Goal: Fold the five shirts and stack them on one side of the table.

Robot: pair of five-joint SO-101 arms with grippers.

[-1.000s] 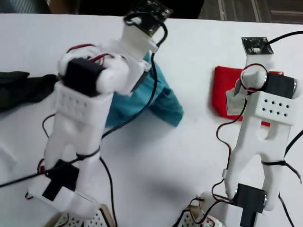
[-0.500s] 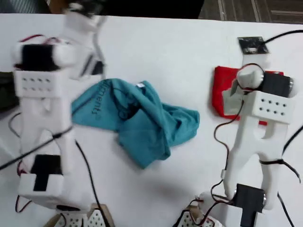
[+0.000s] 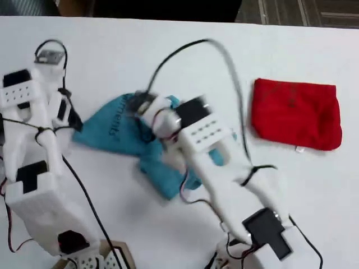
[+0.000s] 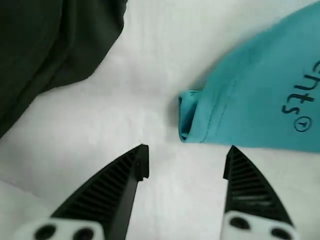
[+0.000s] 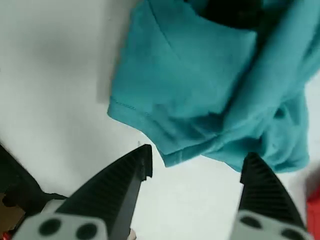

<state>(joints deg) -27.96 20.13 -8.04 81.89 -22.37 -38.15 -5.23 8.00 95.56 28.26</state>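
R arm swung from folded red shirt (image 3: 296, 115), far right, over to crumpled teal shirt (image 3: 120, 131) mid-table. Left gripper (image 4: 187, 152) by its left sleeve, right gripper (image 5: 197, 155) above it, both agape, empty; spreading prob. next.

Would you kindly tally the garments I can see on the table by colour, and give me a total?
Teal shirt: 1
Red shirt: 1
Dark garment: 1
Total: 3
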